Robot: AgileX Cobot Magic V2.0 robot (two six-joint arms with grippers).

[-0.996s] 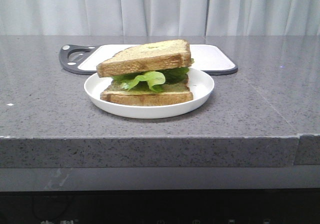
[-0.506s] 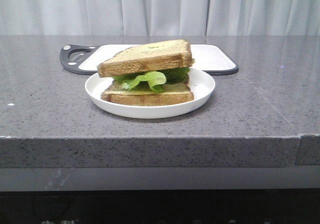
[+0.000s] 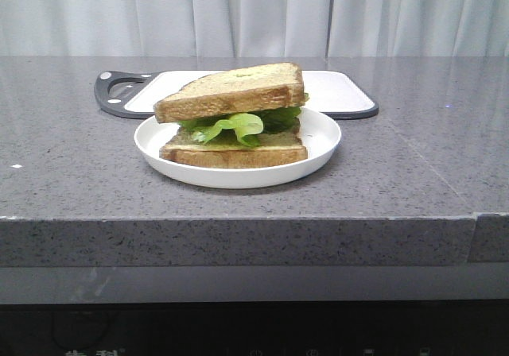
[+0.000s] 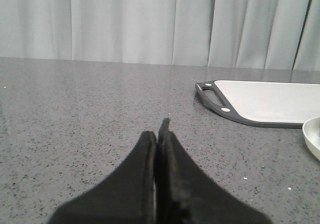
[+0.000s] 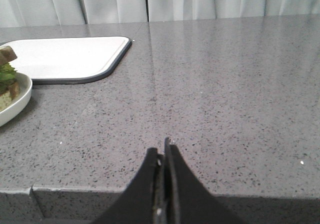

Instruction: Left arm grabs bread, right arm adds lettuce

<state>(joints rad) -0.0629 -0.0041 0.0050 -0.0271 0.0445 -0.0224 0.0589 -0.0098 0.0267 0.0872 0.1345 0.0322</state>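
On a white plate (image 3: 318, 145) in the front view stands a sandwich: a bottom slice (image 3: 235, 153), a crinkly green lettuce (image 3: 235, 125) leaf over it, and the bread (image 3: 231, 90) lying tilted on top. No arm shows in that view. My left gripper (image 4: 159, 129) is shut with nothing in it, low over bare counter to the left of the plate rim (image 4: 311, 139). Shut and empty too, my right gripper (image 5: 161, 148) hangs near the counter's front edge, well right of the plate (image 5: 17, 101), where lettuce (image 5: 6, 73) and bread (image 5: 6, 54) peek in.
A white cutting board (image 3: 342, 92) with a dark rim and handle (image 3: 119, 90) lies behind the plate; it also shows as the board (image 4: 270, 101) in the left wrist view and the board (image 5: 65, 56) in the right. Grey curtains hang behind the speckled counter (image 3: 413, 173).
The picture shifts by a pixel or two and back. The sandwich, plate and board have not moved.
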